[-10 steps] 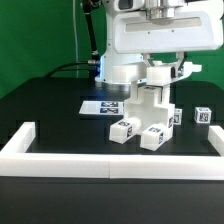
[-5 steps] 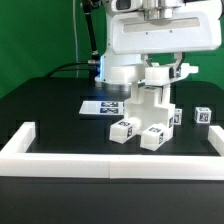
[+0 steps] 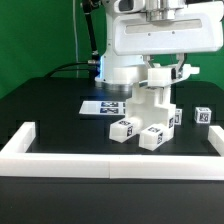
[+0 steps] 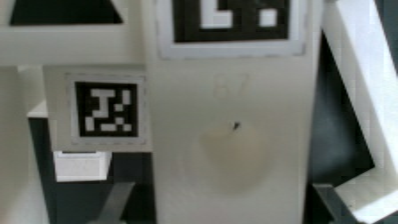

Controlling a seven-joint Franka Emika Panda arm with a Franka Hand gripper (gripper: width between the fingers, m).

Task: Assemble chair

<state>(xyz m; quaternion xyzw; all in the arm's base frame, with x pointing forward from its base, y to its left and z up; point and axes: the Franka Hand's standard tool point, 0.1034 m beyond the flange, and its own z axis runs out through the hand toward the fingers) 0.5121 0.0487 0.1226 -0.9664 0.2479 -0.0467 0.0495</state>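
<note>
The pincer (image 3: pixel 165 66) was drawn in narrow on the upper part of the half-built chair (image 3: pixel 150 102), which stood directly beneath it on the counter (image 3: pixel 50 115). This hold from above probably served to steady or seat that part on the pieces below. The chair was white and blocky, a stepped stack of slab and posts with black-and-white tags (image 4: pixel 107 108) on its faces. Loose tagged blocks (image 3: pixel 124 128) lay lower, to the right of the chair, seemingly awaiting their turn.
</note>
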